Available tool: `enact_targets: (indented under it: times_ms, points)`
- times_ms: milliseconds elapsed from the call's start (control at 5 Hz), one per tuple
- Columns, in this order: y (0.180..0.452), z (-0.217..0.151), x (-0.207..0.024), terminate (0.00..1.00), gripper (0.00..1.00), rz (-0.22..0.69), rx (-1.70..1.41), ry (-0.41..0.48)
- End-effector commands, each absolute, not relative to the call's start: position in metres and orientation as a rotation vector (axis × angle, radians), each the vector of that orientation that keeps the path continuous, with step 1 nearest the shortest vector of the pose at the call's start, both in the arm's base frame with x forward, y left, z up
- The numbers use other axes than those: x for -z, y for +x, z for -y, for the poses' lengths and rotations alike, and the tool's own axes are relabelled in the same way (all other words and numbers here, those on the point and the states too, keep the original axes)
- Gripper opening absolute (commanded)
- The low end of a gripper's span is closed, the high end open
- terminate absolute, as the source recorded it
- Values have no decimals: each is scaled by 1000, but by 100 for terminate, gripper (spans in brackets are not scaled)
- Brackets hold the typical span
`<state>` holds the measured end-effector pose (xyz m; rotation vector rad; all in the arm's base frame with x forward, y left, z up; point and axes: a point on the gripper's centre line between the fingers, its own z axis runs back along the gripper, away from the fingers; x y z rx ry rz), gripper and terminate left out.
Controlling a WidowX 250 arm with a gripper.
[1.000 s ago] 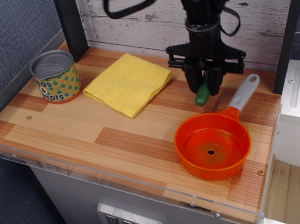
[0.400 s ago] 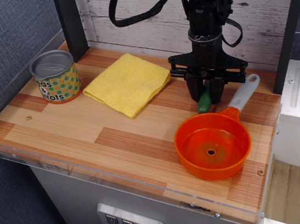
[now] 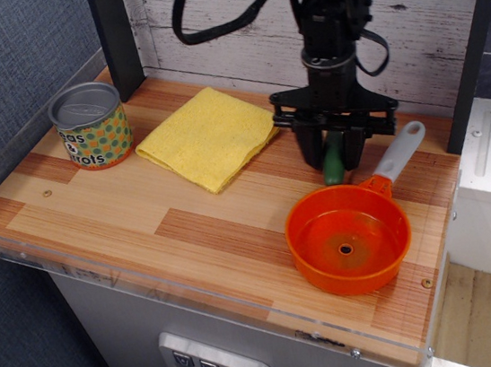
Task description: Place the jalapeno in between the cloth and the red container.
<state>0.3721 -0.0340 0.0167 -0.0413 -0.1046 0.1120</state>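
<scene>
Jalapeno lowered to the gap between cloth and pan

Since a second ago the gripper (image 3: 333, 156) has sunk, bringing the jalapeno (image 3: 333, 161) near the wood; its jaws look slackened, though I cannot tell. The pepper sits right of the cloth (image 3: 208, 136), beyond the red container (image 3: 349, 238), which holds nothing.

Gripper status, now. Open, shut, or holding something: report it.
Black robot gripper: shut on the small dark green jalapeno pepper, which lies lengthwise between its fingers, just above the wooden tabletop.
</scene>
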Motion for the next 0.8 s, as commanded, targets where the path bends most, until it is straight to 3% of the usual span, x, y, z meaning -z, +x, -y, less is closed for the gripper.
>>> enact_targets:
  times_ms: [0, 600]
  points:
    - [374, 20, -43, 0, 100, 163, -132, -49]
    - [374, 13, -72, 0, 100, 196, -188, -35]
